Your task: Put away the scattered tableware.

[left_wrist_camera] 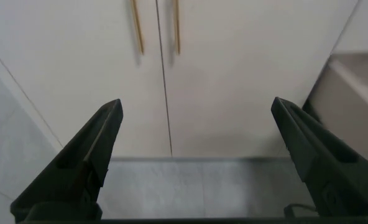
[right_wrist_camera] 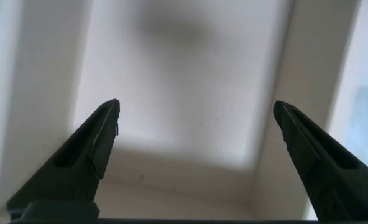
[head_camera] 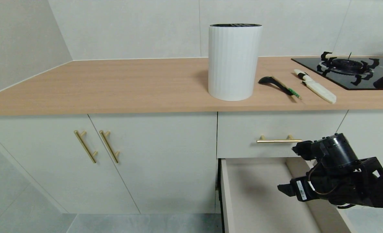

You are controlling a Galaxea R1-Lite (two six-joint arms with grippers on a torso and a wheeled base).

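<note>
On the wooden countertop (head_camera: pixel 130 87) lie a black spoon, thin green-banded wooden sticks and a white knife (head_camera: pixel 315 86), all to the right of a tall white ribbed holder (head_camera: pixel 234 61). Below them a drawer (head_camera: pixel 259 197) stands pulled out with nothing in it. My right gripper (head_camera: pixel 292 170) hovers open over the drawer's right side, holding nothing; the right wrist view looks between its open fingers (right_wrist_camera: pixel 196 107) at the drawer's bare bottom (right_wrist_camera: pixel 184 68). My left gripper (left_wrist_camera: pixel 196 109) is open and holds nothing, low in front of the cabinet doors (left_wrist_camera: pixel 234 74).
A black gas hob (head_camera: pixel 350 69) sits at the counter's right end beside the knife. A shut drawer front with a gold handle (head_camera: pixel 277 140) is above the open drawer. Two cabinet doors with gold handles (head_camera: pixel 96 147) are to the left. Grey floor (left_wrist_camera: pixel 190 186) lies below.
</note>
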